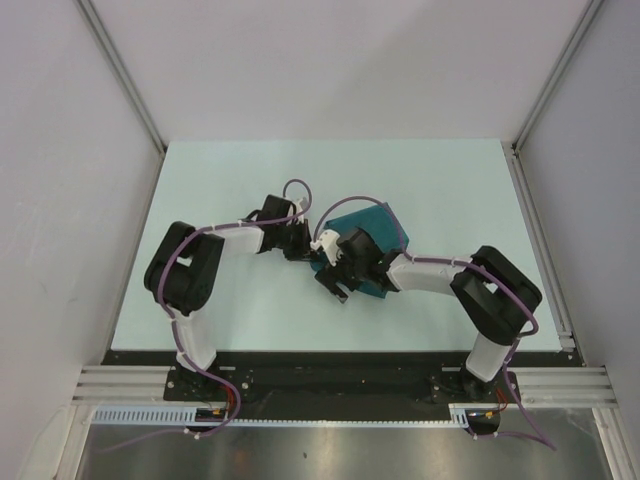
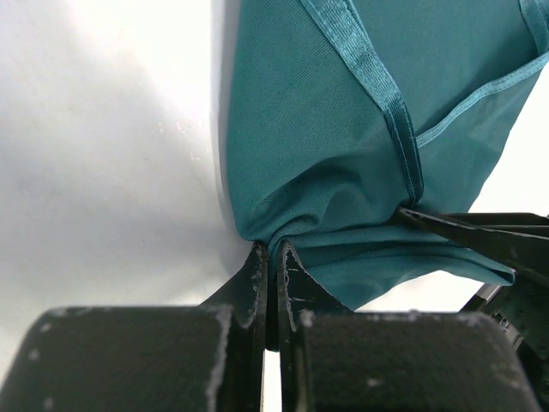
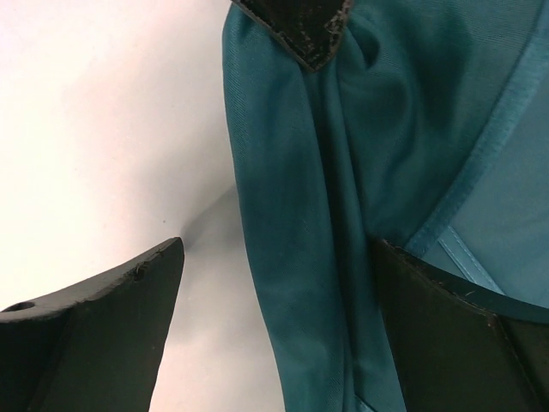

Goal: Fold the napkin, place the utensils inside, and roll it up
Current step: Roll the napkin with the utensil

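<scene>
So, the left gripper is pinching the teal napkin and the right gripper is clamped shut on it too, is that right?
Not quite: the right gripper is open, its jaws standing wide on either side of a fold of the teal napkin, as the right wrist view shows. The left gripper is indeed pinching it.

The right claw [image 3: 276, 249] stands spread wide, one dark finger at the lower left and the other at the lower right of the frame. Between them a bunched fold of the teal napkin [image 3: 412, 129] runs from top to bottom. A shiny hem band [image 3: 480, 172] slants across the right side. At the top centre, the left claw [image 3: 300, 30] shows as a dark pointed tip on the cloth. The white worktop [image 3: 103, 129] fills the left.
</scene>
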You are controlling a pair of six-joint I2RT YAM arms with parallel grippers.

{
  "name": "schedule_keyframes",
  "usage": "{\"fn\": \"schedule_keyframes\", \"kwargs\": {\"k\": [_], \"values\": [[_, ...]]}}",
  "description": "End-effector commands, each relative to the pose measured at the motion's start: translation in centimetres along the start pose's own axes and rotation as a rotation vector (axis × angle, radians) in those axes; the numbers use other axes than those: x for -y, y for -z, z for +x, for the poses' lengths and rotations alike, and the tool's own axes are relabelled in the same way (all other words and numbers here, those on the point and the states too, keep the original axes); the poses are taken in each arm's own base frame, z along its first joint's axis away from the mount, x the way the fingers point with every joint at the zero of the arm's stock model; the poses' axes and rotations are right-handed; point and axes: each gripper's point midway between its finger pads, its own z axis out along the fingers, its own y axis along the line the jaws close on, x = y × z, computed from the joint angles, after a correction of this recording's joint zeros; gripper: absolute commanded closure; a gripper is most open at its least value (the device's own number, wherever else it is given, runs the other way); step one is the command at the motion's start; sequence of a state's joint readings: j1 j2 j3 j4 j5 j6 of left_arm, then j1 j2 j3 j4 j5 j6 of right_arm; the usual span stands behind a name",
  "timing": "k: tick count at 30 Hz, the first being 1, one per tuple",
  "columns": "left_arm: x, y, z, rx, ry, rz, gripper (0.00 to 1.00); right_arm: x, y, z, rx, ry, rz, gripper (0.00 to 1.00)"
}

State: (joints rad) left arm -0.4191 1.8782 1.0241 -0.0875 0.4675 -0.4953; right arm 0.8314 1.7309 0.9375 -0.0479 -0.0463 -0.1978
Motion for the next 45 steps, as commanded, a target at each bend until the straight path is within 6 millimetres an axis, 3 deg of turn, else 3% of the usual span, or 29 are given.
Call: {"fn": "schedule_keyframes", "kwargs": {"k": [1, 4, 13, 22, 24, 30, 40, 43, 44, 45], "values": [[-1.2, -0.4, 0.9, -0.044, -0.013, -0.051, 1.0, 0.6, -0.6, -2.0, 0.047, 0.059, 0.021, 0.06], [-1.3, -0.4, 0.9, -0.048, -0.015, -0.054, 1.0, 0.8, -0.4, -3.4, 0.091, 0.072, 0.023, 0.06], [-1.3, -0.4, 0.8, -0.053, -0.02, -0.06, 1.0, 0.7, -1.0, -4.0, 0.098, 0.099, 0.012, 0.06], [-0.9, -0.1, 0.4, -0.047, -0.025, -0.058, 1.0, 1.3, -1.9, -3.3, 0.085, 0.025, -0.077, 0.09], [-0.8, -0.1, 0.3, -0.045, -0.024, -0.056, 1.0, 0.7, -1.9, -1.9, 0.032, 0.012, -0.1, 0.1], [-0.2, 0.3, -0.3, -0.025, -0.026, -0.046, 1.0, -0.5, -1.8, 0.3, -0.033, -0.059, -0.133, 0.37], [1.5, 1.5, -2.0, 0.027, -0.031, -0.009, 0.99, -0.7, -2.1, 2.3, -0.087, -0.182, -0.154, 0.57], [1.8, 1.8, -2.5, 0.05, -0.022, 0.004, 0.89, -0.5, -2.2, 2.8, -0.1, -0.224, -0.189, 0.62], [1.7, 2.0, -2.7, 0.056, -0.017, 0.005, 0.79, -0.2, -2.3, 2.9, -0.103, -0.243, -0.197, 0.63], [1.7, 2.2, -2.9, 0.065, -0.016, 0.007, 0.75, -0.6, -2.2, 2.8, -0.102, -0.26, -0.234, 0.66]]}}
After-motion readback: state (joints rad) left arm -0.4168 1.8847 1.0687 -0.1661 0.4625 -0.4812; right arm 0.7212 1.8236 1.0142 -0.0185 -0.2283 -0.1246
